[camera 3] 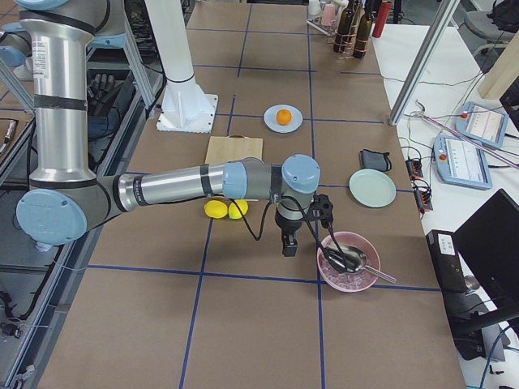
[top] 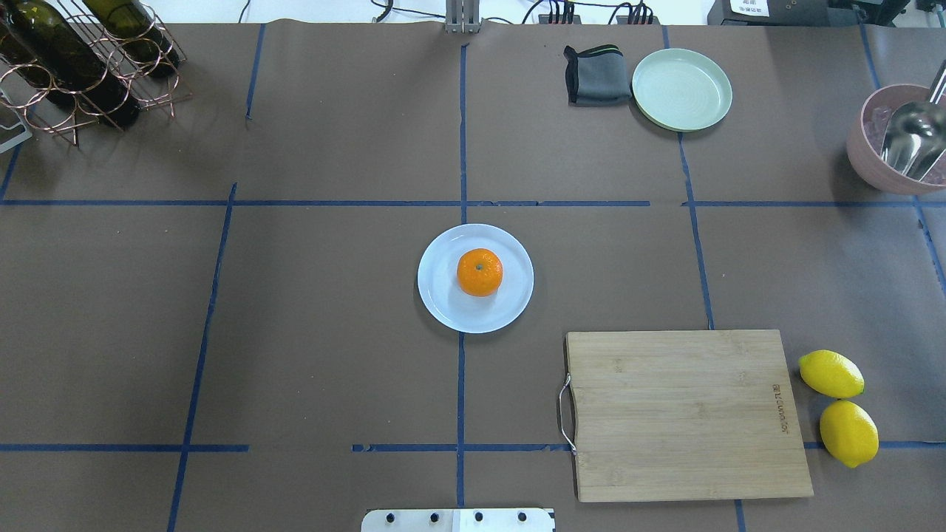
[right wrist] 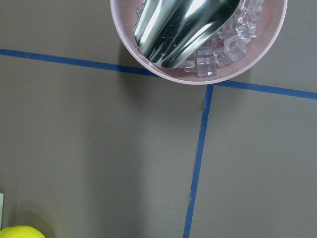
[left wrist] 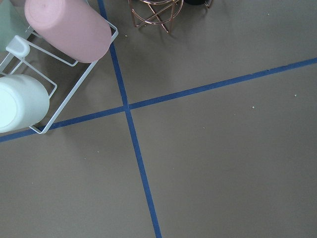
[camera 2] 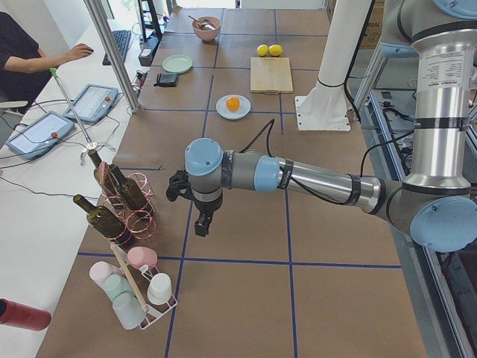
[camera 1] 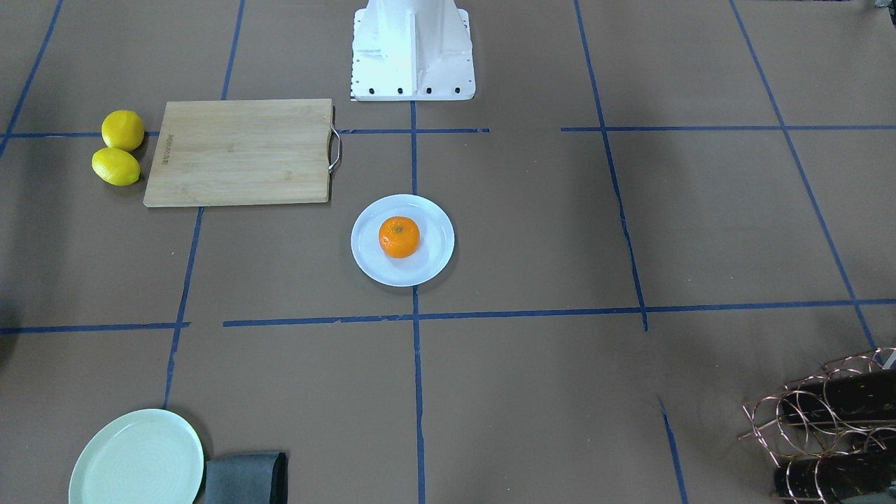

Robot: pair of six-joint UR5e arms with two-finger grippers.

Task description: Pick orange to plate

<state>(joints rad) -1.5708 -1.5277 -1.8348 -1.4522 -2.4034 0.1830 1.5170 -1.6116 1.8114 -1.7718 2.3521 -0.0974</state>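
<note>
Squarely at the middle of the table (top: 332,355), the orange (top: 480,272) sits stem-up on the pale plate (top: 443,303), close to its centre and touching nothing else. By the look of it, the job named in the task is done.

Neither arm is near. The left gripper (camera 2: 202,224) hangs over the table's left end, beside a bottle rack (camera 2: 123,201) and a cup rack (camera 2: 138,287). The right gripper (camera 3: 287,245) hangs over the right end, just beside a pink bowl (top: 868,159) of ice with a metal scoop (top: 913,140) in it. Only the side cameras catch the fingers, and the wrist cameras show no fingers at all. Whether either gripper is spread or pressed together therefore cannot be told.

Toward the near right corner lie a cutting board (top: 684,414) and two lemons (top: 831,373). Along the far edge are a green plate (top: 681,89) and a folded cloth (top: 597,74).

Should the fruit need lifting again, it is likely light and firm with a slightly yielding peel, and round enough to roll on the smooth plate. The best hold would probably be from above, with the fingers closing across its widest part in a gentle squeeze, clear of the plate's raised rim.
</note>
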